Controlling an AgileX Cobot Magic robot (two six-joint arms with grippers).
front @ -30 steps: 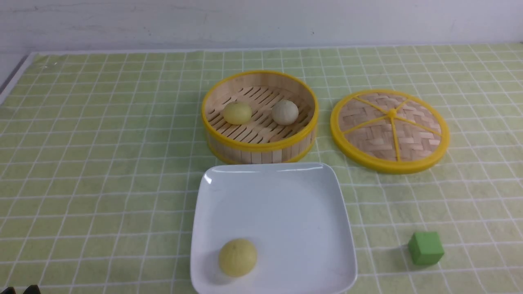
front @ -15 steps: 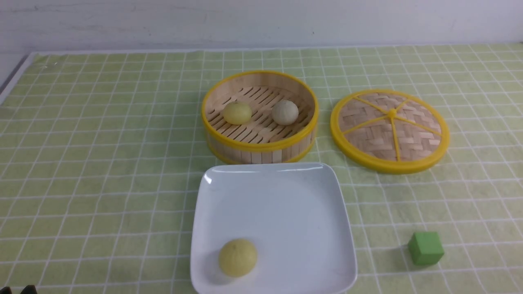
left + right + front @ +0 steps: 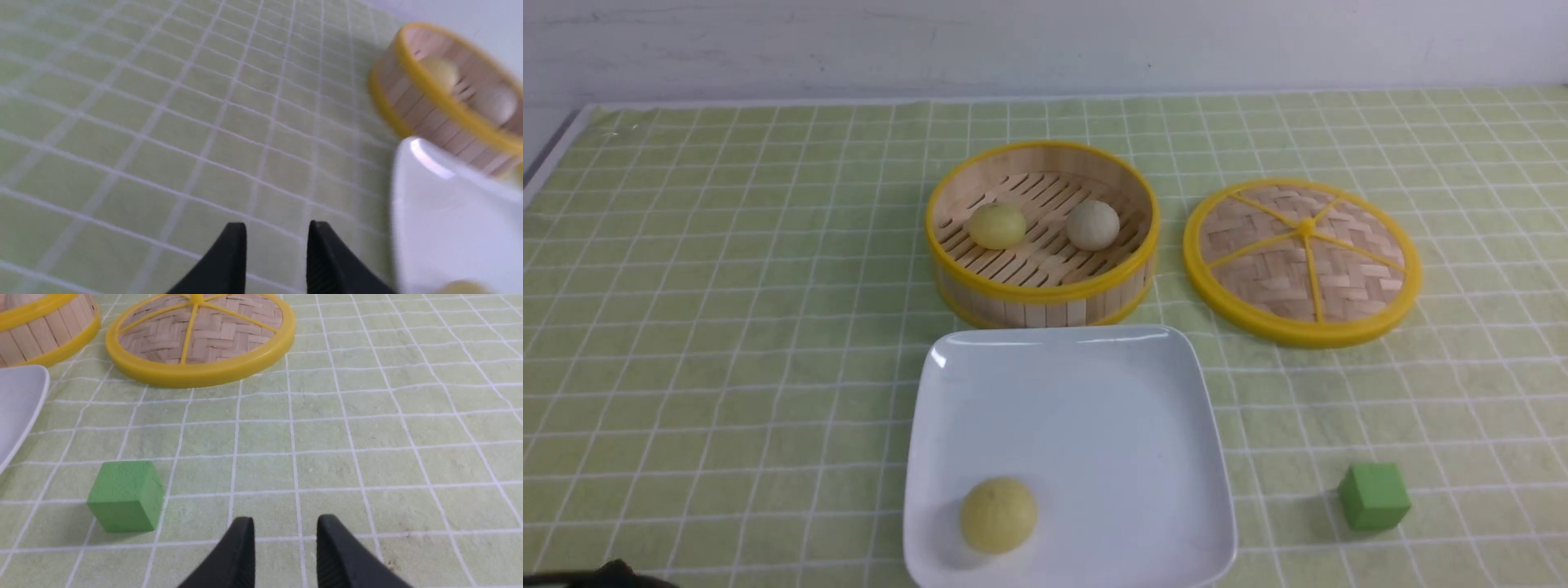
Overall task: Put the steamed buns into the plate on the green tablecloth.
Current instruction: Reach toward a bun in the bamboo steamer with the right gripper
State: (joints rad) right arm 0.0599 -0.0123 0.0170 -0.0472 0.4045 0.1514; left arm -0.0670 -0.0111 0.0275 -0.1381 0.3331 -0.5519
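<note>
- Buns, small and dome-shaped, with rounded, matte surfaces: two pale yellow point(image 3: 998, 514) point(image 3: 997, 226), one greyish-beige point(image 3: 1093, 225).
- Count of steamed buns: three; one in the plate, two in the bamboo steamer basket point(image 3: 1045, 292).
- Count of plates: one; white, glossy, square, with rounded corners and raised rim point(image 3: 1222, 457). Count of green tablecloths point(image 3: 727, 327): one; light yellow-green, with a grid of thin white lines.
- Clock reference: front view, 12 o'clock pointing away from the robot.
- Location of first pale yellow bun: on the plate, between 7 and 8 o'clock from its centre.
- Location of second pale yellow bun: on the slatted basket floor, toward 9 o'clock.
- Location of greyish-beige bun: same floor, toward 3 o'clock, apart from the yellow bun.
- Location of basket: just beyond the plate, at 12 o'clock; contact between the two not determinable.
- Location of woven lid point(image 3: 1303, 261), yellow-rimmed: flat on the cloth at 3 o'clock from the basket, apart.
- Location of green cube point(image 3: 1374, 496): on the cloth, near 3 o'clock from the plate, apart.
- Left gripper point(image 3: 277, 223): open, with only cloth visible between fingertips.
- Right gripper point(image 3: 286, 517): open, likewise without a load.
</note>
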